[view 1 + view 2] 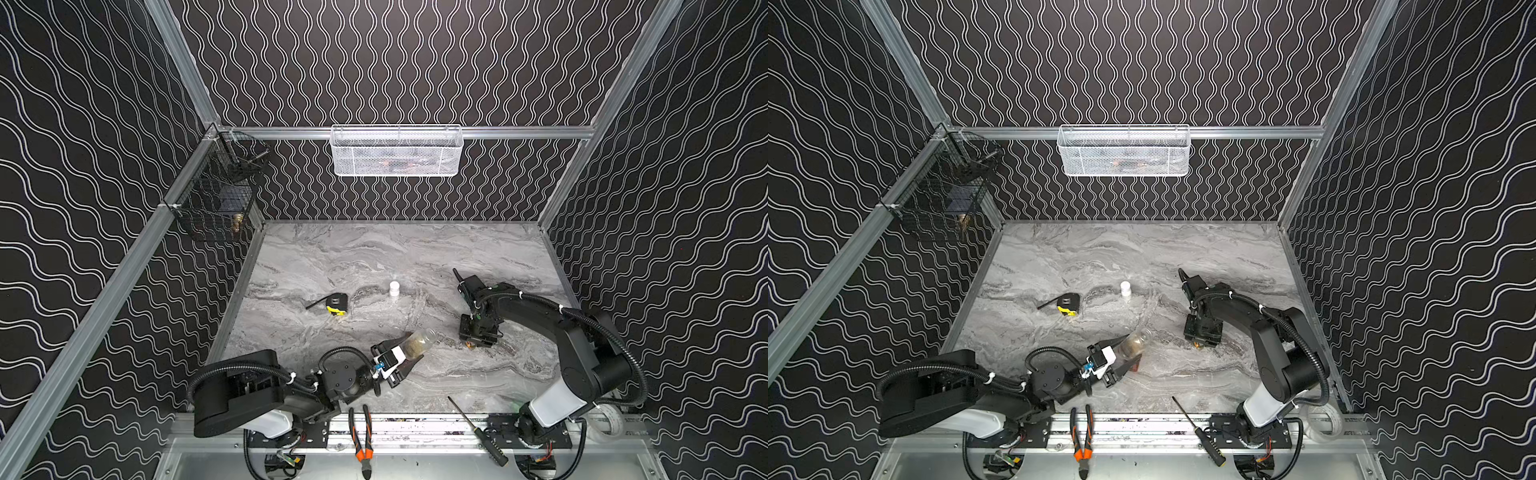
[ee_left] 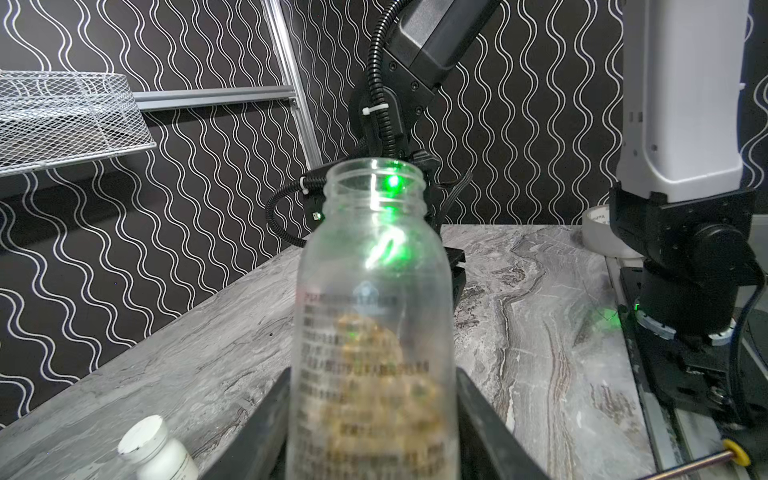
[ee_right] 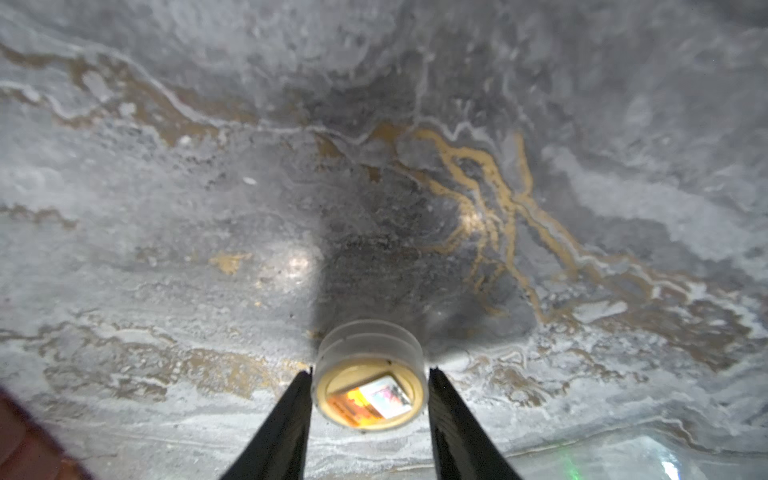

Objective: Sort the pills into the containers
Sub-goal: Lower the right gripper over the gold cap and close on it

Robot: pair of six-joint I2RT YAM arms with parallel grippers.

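My left gripper (image 1: 409, 348) (image 2: 374, 374) is shut on a clear uncapped bottle (image 1: 422, 341) (image 2: 374, 249), held tilted above the table's front middle. Yellow-brown pills (image 2: 374, 353) fill its lower part. My right gripper (image 1: 473, 344) (image 3: 370, 370) points down at the table on the right. Its fingers (image 3: 291, 415) press both sides of a small clear round container with a yellowish top. A dark reddish-brown piece of the containers (image 1: 1136, 365) shows below the bottle. It also appears, blurred, in a corner of the right wrist view (image 3: 20, 440).
A small white capped bottle (image 1: 394, 288) and a black-yellow tape measure (image 1: 337, 304) stand mid-table. Pliers (image 1: 360, 436) and a screwdriver (image 1: 478, 432) lie on the front rail. A white mesh basket (image 1: 397, 151) hangs at the back, a black wire basket (image 1: 216, 195) at the left.
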